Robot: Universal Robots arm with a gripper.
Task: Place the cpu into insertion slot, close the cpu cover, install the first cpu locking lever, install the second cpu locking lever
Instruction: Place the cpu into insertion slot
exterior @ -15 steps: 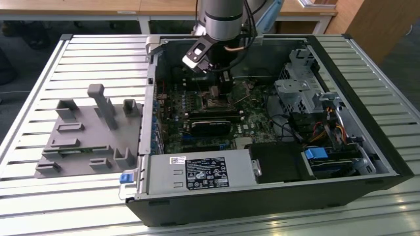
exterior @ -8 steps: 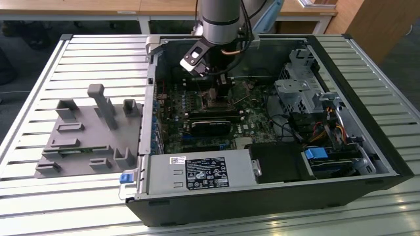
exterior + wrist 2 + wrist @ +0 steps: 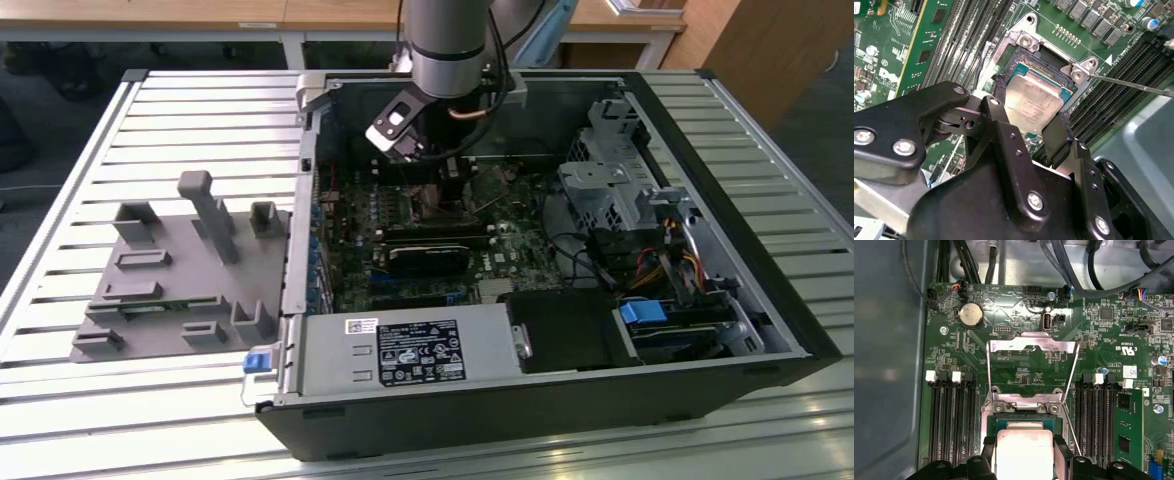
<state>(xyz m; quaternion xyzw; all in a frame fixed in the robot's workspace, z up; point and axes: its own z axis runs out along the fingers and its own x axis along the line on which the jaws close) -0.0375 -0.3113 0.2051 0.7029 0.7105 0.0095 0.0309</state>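
Observation:
The cpu (image 3: 1034,100) (image 3: 1024,455), a pale silvery square chip, lies level in the insertion slot (image 3: 1051,59) on the green board. In both wrist views my gripper (image 3: 1029,114) (image 3: 1024,462) has one black finger against each of two opposite edges of the chip, shut on it. The cpu cover (image 3: 1029,345), a thin silvery frame, stands swung up past the socket's hinge. A thin metal locking lever (image 3: 1136,86) sticks out beside the socket. In the exterior view the gripper (image 3: 454,195) reaches down into the open computer case.
Black memory slots (image 3: 951,420) (image 3: 1099,415) flank the socket. A coin battery (image 3: 970,315) and cables lie beyond the cover. In the case (image 3: 747,300) are a black card (image 3: 427,250), a power supply (image 3: 400,350) and drive cages. A grey fixture (image 3: 174,270) sits at the exterior view's left.

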